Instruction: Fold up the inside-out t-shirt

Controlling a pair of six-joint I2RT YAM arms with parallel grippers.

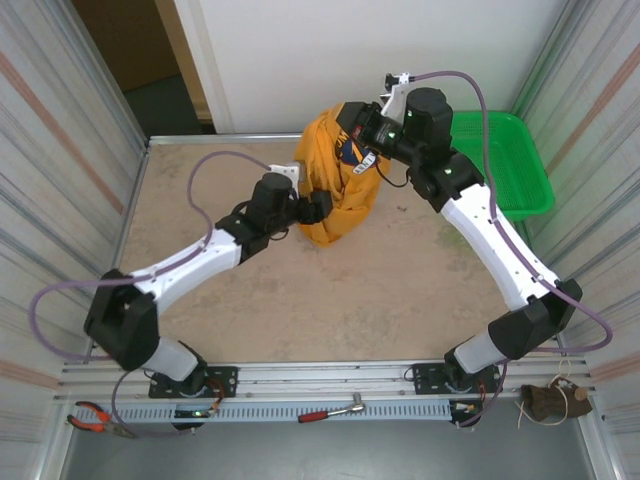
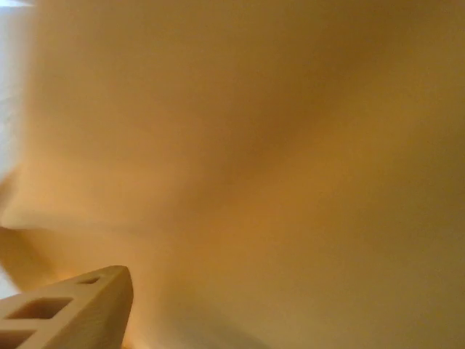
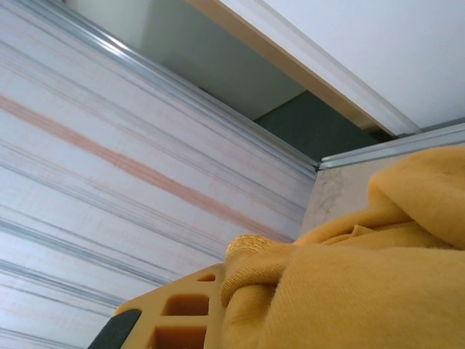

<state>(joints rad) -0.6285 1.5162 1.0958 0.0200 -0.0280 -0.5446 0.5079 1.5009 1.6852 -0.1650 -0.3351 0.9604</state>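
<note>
At table (image 1: 400, 290) rear, t-shirt (image 1: 335, 190) hung from R jaws, L jaws beside.

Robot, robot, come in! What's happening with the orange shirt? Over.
Right gripper shut on t-shirt, holding it up bunched. Left gripper at its side, jaws unclear. Green basket apart, far right.

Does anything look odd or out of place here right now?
The t-shirt hangs bunched from the right gripper near the far edge of the table, not spread flat. Red-handled pliers lie loose by the front rail.
</note>
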